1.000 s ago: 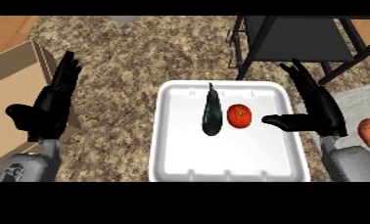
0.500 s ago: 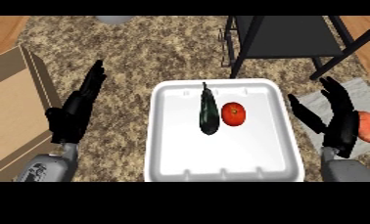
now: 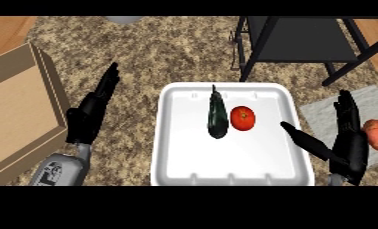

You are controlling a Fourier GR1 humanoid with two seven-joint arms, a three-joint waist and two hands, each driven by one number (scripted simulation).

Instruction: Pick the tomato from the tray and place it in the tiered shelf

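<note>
Speckled tabletop (image 3: 170,53) carried a white tray (image 3: 258,165) holding the tomato (image 3: 243,118) beside a dark eggplant (image 3: 216,116). Right hand (image 3: 347,145), fingers straight and empty, reached over the tray's right edge; left hand (image 3: 90,115) rested open. Tiered shelf (image 3: 295,40) stood behind.

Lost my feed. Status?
Both hands open: left hand beside tray, right hand at its right edge. Tomato in tray, beside eggplant. Shelf beyond.

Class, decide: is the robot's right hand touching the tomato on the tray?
Apart. The head view shows bare white tray floor between the right hand, whose thumb reaches over the tray's right rim, and the tomato, which lies beside the eggplant.
</note>
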